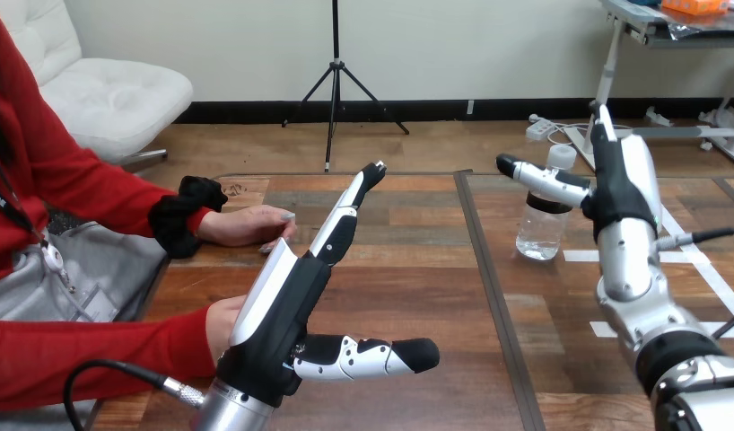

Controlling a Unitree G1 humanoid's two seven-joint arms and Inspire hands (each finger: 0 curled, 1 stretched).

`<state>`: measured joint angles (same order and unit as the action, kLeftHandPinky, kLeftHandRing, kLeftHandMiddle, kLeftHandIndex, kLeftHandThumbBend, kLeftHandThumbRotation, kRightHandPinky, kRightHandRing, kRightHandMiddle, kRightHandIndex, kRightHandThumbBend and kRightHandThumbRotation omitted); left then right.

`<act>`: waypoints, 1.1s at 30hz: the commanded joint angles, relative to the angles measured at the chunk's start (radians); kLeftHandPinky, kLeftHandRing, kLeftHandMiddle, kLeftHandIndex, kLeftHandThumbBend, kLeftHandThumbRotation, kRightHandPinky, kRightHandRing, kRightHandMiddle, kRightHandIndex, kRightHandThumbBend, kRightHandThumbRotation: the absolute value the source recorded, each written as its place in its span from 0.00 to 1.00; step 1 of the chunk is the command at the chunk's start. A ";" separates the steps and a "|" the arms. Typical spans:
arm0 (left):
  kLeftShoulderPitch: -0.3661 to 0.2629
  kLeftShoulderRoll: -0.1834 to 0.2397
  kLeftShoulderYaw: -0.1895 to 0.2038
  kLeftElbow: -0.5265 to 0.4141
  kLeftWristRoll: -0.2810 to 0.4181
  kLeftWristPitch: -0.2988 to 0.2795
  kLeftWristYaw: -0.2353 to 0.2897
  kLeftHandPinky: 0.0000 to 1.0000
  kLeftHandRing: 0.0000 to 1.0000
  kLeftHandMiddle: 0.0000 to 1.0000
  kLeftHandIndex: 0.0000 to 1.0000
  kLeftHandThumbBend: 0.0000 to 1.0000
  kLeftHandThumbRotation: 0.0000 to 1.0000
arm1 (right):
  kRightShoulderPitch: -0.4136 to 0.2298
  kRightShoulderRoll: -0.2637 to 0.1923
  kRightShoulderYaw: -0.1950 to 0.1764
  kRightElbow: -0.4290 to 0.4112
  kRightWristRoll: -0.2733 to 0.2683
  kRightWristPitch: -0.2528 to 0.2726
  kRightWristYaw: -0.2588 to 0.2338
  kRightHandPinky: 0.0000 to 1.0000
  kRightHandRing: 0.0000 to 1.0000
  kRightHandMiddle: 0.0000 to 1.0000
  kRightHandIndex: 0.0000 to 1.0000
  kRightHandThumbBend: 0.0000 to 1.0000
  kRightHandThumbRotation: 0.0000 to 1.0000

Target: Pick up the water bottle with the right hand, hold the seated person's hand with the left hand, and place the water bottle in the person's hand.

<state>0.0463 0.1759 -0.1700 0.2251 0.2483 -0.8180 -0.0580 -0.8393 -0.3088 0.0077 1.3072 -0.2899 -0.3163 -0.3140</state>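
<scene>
A clear water bottle (543,218) with a white cap stands upright on the right half of the table. My right hand (619,175) is just right of it, fingers straight, its thumb reaching left across the bottle's neck; nothing is curled round the bottle. My left hand (296,287) hovers edge-up at the left, fingers straight and pointing away, thumb stuck out to the right. The person's upper hand (251,224) rests on the table just left of my left fingertips. The person's lower hand (222,325) lies behind my left palm, mostly hidden; I cannot tell if they touch.
A dark seam (489,287) runs down the table's middle. White tape marks (695,269) lie on the right half near my right arm. The person's red sleeves take up the left edge.
</scene>
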 commanded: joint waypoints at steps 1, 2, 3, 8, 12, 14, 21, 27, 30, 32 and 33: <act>-0.044 -0.010 0.003 -0.007 -0.003 -0.018 0.009 1.00 1.00 1.00 1.00 1.00 0.62 | -0.141 -0.047 0.018 -0.016 -0.018 0.004 0.009 0.99 1.00 1.00 1.00 1.00 0.45; -0.043 -0.011 0.002 -0.008 -0.004 -0.018 0.009 1.00 1.00 1.00 1.00 1.00 0.62 | -0.144 -0.050 0.019 -0.015 -0.020 0.004 0.012 0.99 1.00 1.00 1.00 1.00 0.45; -0.042 -0.011 0.002 -0.009 -0.004 -0.018 0.009 1.00 1.00 1.00 1.00 1.00 0.62 | -0.145 -0.051 0.020 -0.014 -0.021 0.004 0.014 0.99 1.00 1.00 1.00 1.00 0.45; -0.038 -0.015 0.000 -0.007 -0.004 -0.023 0.011 1.00 1.00 1.00 1.00 1.00 0.62 | -0.161 -0.062 0.037 -0.008 -0.039 0.023 0.020 0.99 1.00 1.00 1.00 1.00 0.45; -0.033 -0.019 -0.002 -0.009 -0.002 -0.023 0.013 1.00 1.00 1.00 1.00 1.00 0.61 | -0.169 -0.066 0.035 -0.003 -0.041 0.029 0.035 0.99 1.00 1.00 1.00 1.00 0.45; -0.029 -0.020 -0.003 -0.012 -0.004 -0.021 0.012 1.00 1.00 1.00 1.00 1.00 0.61 | -0.176 -0.071 0.050 0.001 -0.057 0.044 0.036 1.00 1.00 1.00 1.00 1.00 0.46; -0.019 -0.028 -0.010 -0.018 -0.013 -0.017 0.009 1.00 1.00 1.00 1.00 1.00 0.61 | -0.188 -0.083 0.079 0.009 -0.092 0.066 0.040 0.99 1.00 1.00 1.00 1.00 0.48; -0.008 -0.032 -0.009 -0.023 -0.007 -0.021 0.012 1.00 1.00 1.00 1.00 1.00 0.60 | -0.201 -0.093 0.119 0.016 -0.137 0.091 0.044 0.98 1.00 1.00 1.00 1.00 0.50; -0.004 -0.035 -0.008 -0.022 -0.004 -0.028 0.016 1.00 1.00 1.00 1.00 1.00 0.60 | -0.206 -0.099 0.144 0.020 -0.166 0.100 0.040 0.97 1.00 1.00 1.00 1.00 0.50; 0.000 -0.036 -0.006 -0.026 0.008 -0.028 0.023 1.00 1.00 1.00 1.00 1.00 0.61 | -0.212 -0.104 0.172 0.023 -0.197 0.115 0.039 0.96 1.00 1.00 1.00 1.00 0.51; 0.002 -0.037 -0.005 -0.028 0.012 -0.028 0.025 1.00 1.00 1.00 1.00 1.00 0.61 | -0.214 -0.106 0.179 0.024 -0.206 0.119 0.039 0.96 1.00 1.00 1.00 1.00 0.51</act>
<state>0.0679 0.1459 -0.1816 0.2251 0.2492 -0.8236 -0.0529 -0.9516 -0.3872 0.1391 1.3283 -0.4513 -0.2104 -0.2736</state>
